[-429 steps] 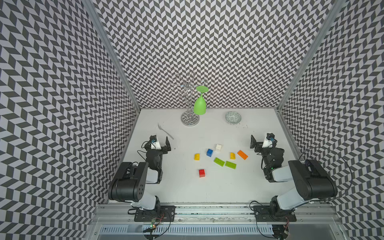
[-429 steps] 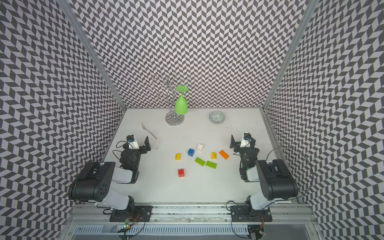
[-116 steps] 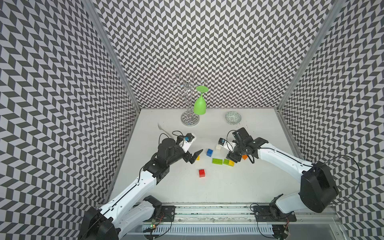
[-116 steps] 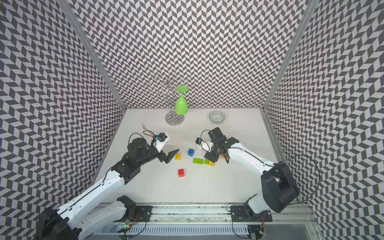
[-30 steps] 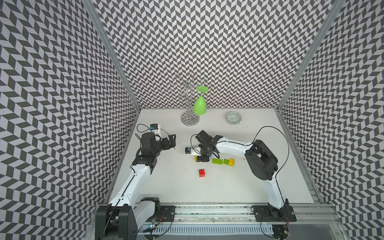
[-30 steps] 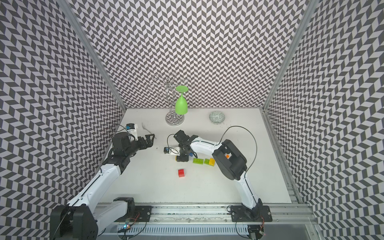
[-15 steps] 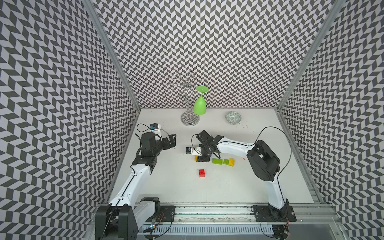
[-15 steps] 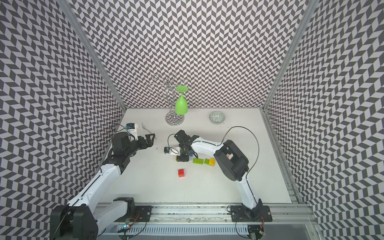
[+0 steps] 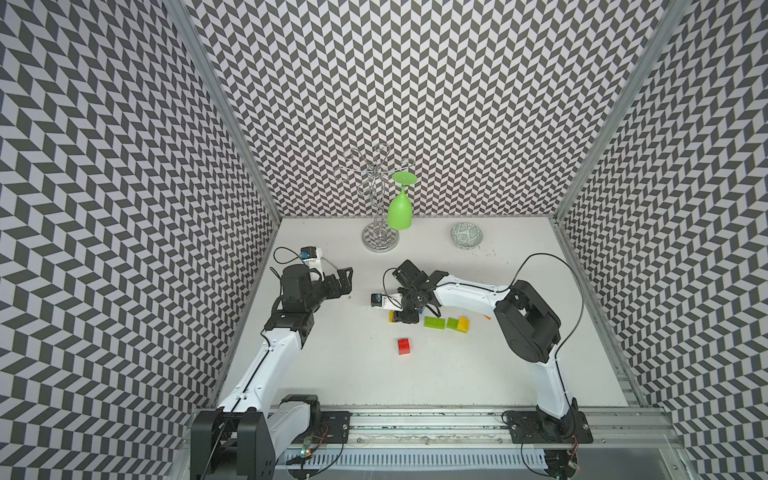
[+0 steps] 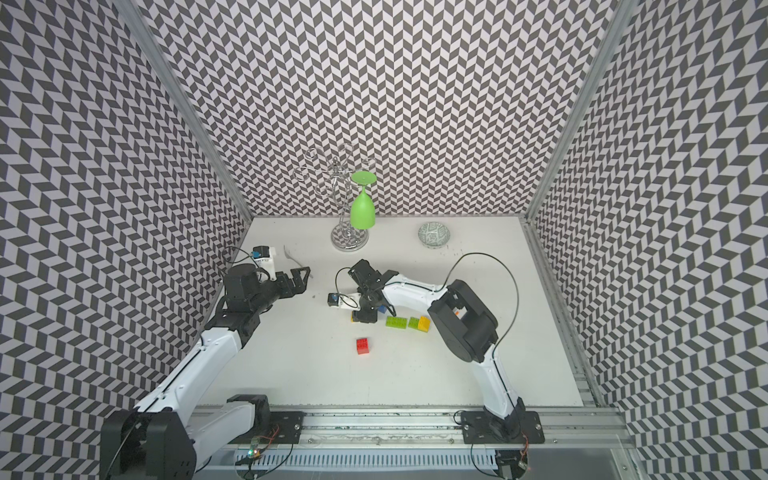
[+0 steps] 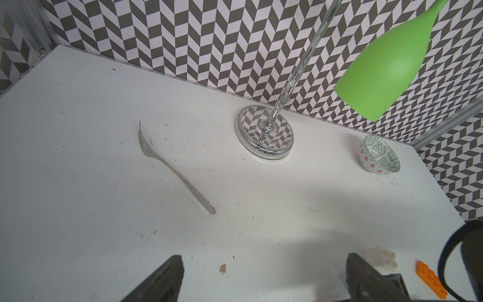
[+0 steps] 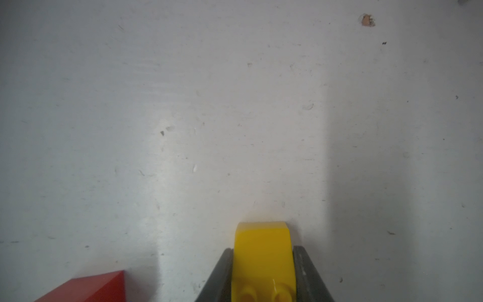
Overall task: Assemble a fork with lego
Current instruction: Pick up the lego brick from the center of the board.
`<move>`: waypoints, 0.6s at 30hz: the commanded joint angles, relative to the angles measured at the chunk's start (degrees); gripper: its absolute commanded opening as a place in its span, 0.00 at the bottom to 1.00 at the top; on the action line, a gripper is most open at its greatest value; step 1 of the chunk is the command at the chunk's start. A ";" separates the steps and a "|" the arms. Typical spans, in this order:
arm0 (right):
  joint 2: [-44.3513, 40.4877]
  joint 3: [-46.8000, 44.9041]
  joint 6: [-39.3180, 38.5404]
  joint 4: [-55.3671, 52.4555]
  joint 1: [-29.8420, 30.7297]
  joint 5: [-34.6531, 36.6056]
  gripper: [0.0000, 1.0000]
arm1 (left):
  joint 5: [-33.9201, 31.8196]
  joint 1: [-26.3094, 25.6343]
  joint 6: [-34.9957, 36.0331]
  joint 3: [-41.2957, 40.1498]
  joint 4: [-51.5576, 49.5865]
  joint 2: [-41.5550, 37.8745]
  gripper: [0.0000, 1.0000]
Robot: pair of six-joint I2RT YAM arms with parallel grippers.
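Reaching across to centre-left since earlier, right gripper [image 9: 402,319] now clamps the yellow brick [image 12: 261,243] firmly, likely for lifting; red brick [image 9: 404,346] lies nearer; left gripper [image 9: 347,282] waits wide open, empty, far left.

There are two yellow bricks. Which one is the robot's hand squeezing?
The yellow brick nearest the red brick, pinched in the right hand. The other yellow brick sits on top of one end of a lime-green brick.

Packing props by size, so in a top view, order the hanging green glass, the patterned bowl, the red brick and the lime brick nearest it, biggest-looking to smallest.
1. Green plastic wine glass hanging upside down.
2. Patterned ceramic bowl.
3. Lime-green studded brick nearest the red one.
4. Red studded plastic brick.
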 commanded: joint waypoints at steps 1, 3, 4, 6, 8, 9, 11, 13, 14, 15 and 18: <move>-2.22 -0.73 0.37 0.40 -0.31 -0.58 0.22 | 1.70 0.31 0.16 -0.53 1.71 0.14 0.98; -2.59 -0.72 0.37 0.33 -0.24 -1.10 0.14 | 3.38 0.31 0.14 -0.78 2.47 0.23 0.99; -2.83 -0.67 0.49 0.40 -0.22 -1.30 0.11 | 3.87 0.31 0.10 -0.81 2.63 0.23 0.98; -3.85 -1.00 0.89 1.26 -0.25 -1.47 0.03 | 4.96 0.23 0.17 -0.93 3.03 0.13 0.99; -5.40 -1.88 1.28 2.56 -0.25 -1.58 0.00 | 6.02 0.18 0.34 -0.78 3.13 -0.03 0.98; -6.41 -2.57 1.42 3.43 -0.28 -1.66 0.00 | 6.69 0.09 0.54 -0.67 3.22 -0.04 0.98; -8.38 -3.61 1.78 4.90 -0.28 -1.36 0.00 | 8.64 -0.04 0.60 -0.63 3.78 -0.34 0.99; -10.36 -4.38 2.12 5.65 -0.33 -1.01 0.00 | 11.55 -0.34 1.38 -0.46 4.58 -0.80 0.98; -11.35 -4.68 2.17 5.83 -0.44 -0.87 0.00 | 12.65 -0.68 1.90 -0.41 4.75 -1.19 0.99; -12.57 -5.01 2.20 5.92 -0.51 -0.72 0.00 | 13.40 -1.06 2.63 -0.24 4.75 -1.74 0.98; -15.89 -6.05 2.12 5.85 -0.74 0.77 0.00 | 14.52 -3.03 5.88 0.36 4.03 -3.85 0.99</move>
